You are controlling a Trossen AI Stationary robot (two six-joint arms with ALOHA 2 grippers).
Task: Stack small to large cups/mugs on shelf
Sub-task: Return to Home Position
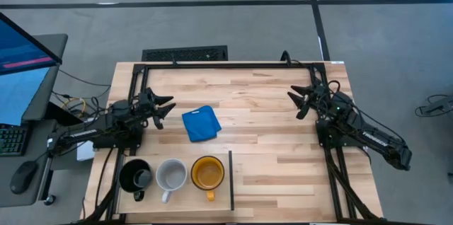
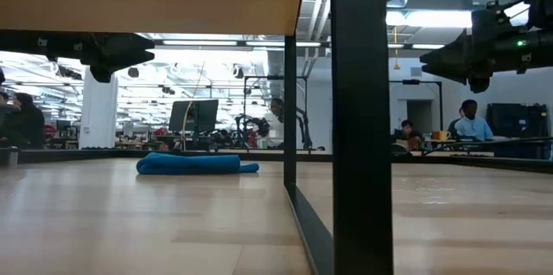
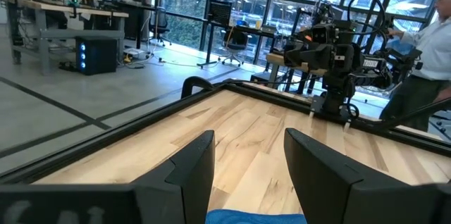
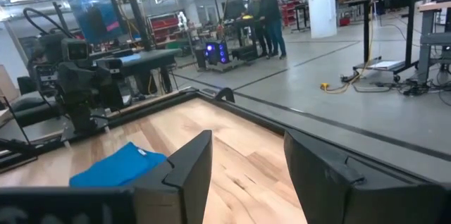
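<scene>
Three mugs stand upright in a row on the pale shelf panel (image 1: 184,198) at the table's near edge: a black mug (image 1: 135,176) on the left, a grey-white mug (image 1: 171,175) in the middle, a yellow mug (image 1: 207,173) on the right, next to the thin dark divider (image 1: 231,180). My left gripper (image 1: 167,108) is open and empty at the table's left, above the tabletop. My right gripper (image 1: 296,102) is open and empty at the table's right. In the low view the mugs are hidden; the divider (image 2: 359,119) fills the near foreground.
A folded blue cloth (image 1: 201,124) lies flat on the planked tabletop between the arms, and shows in the low view (image 2: 194,164) and the right wrist view (image 4: 116,165). A black frame rail (image 1: 233,64) runs along the table's far edge. People show in the room behind.
</scene>
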